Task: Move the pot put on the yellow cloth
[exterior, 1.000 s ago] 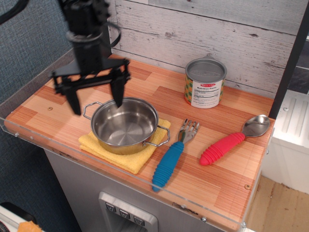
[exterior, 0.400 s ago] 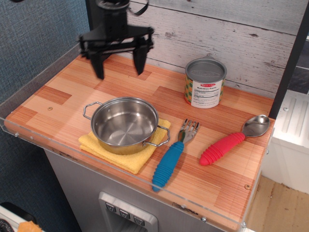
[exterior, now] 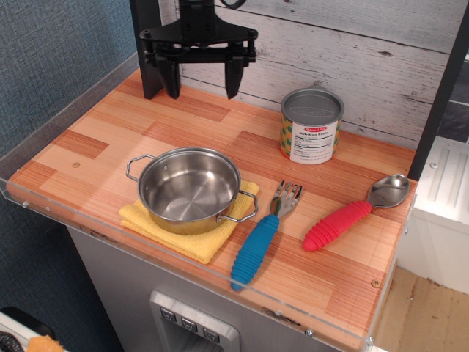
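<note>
The wooden desk [exterior: 102, 139] runs from the blue textured wall on the left to a black post on the right, with a clear raised rim along its left and front edges.

Near the front left sits the pot [exterior: 189, 188], a shallow shiny steel one with 2 thin wire loop handles, upright and with nothing inside. It rests on the yellow cloth [exterior: 157, 227], which shows past the pot's base at the front, at the left and at the right corner.

Above and behind the pot, at the back of the desk by the whitewashed plank wall, hangs the black gripper [exterior: 201, 79]. Its 2 fingers [exterior: 171, 79] point down and stand wide apart, holding nothing, well clear of the pot.

Just to the right of the cloth lies a fork with a blue ribbed handle [exterior: 255, 251], tines toward the back, its head close to the pot's right handle. Behind it, near the wall, stands a labelled tin can [exterior: 311, 126]. Farthest right lies a spoon with a red ribbed handle [exterior: 338, 225], its bowl near the desk's right edge.
</note>
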Motion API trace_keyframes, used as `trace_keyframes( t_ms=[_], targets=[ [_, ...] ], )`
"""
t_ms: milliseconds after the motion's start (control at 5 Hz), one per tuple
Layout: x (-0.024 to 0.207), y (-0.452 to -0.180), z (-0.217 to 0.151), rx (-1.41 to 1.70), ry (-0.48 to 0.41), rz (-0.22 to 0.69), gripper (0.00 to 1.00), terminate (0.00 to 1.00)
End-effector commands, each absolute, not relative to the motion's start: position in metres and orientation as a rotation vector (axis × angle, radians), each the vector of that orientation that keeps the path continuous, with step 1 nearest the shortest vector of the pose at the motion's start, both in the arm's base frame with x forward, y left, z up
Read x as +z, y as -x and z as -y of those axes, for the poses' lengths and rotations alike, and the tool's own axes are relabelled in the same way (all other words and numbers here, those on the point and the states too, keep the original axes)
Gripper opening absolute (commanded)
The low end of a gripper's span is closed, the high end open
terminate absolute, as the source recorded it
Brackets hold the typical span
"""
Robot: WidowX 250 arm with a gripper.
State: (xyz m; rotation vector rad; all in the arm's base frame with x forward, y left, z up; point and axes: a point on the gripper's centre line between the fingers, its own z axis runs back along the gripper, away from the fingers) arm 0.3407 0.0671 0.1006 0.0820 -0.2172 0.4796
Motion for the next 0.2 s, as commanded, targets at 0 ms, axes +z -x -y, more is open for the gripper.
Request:
trace_keyframes(
  t_ms=[0],
  targets=[
    [0.1220,-0.3549,-0.0634,0.315,-0.070,0.307,1.00,1.00]
  ],
)
